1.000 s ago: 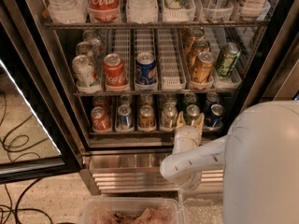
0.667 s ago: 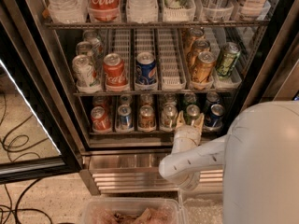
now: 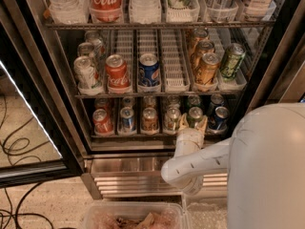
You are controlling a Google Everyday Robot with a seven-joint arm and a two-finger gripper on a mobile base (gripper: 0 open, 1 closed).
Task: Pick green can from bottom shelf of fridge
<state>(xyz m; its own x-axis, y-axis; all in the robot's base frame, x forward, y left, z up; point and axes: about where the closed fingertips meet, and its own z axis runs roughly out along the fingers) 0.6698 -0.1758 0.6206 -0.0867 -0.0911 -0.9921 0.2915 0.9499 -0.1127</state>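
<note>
cables [image 3: 19, 194]: floor, far left of gripper and lower, outside the open door.
fridge [image 3: 57, 104]: door open; black frame well left of gripper, racks behind it.
red can [image 3: 102, 120]: bottom shelf front, four lanes left of gripper.
Coca-Cola can [image 3: 116, 70]: rack above, up and left of gripper, in a white lane tray.
light-blue can [image 3: 127, 119]: bottom shelf, three lanes left.
plastic tub [image 3: 133, 218]: on floor, below and left of gripper, in front of the ribbed steel base [image 3: 128, 175].
bottom shelf [image 3: 143, 136]: lowest rack; front lip level w/ gripper.
Pepsi can [image 3: 149, 69]: rack above, up-left of gripper.
orange-brown can [image 3: 149, 119]: two lanes left.
pale can [image 3: 172, 119]: lane just left, close beside gripper.
gripper [image 3: 193, 124]: at front of bottom shelf, fifth lane from left; tan fingers [image 3: 183, 124] apart, one each side of green can. Contact w/ can: can't tell.
green can [image 3: 194, 113]: upright, front of its lane on bottom shelf, btw the fingers.
arm [image 3: 200, 163]: white, runs down-right from gripper to robot body.
gold cans [image 3: 206, 68]: rack above, straight up from gripper.
dark-blue can [image 3: 220, 117]: lane just right of gripper.
olive patterned can [image 3: 231, 61]: rack above, up-right.
</note>
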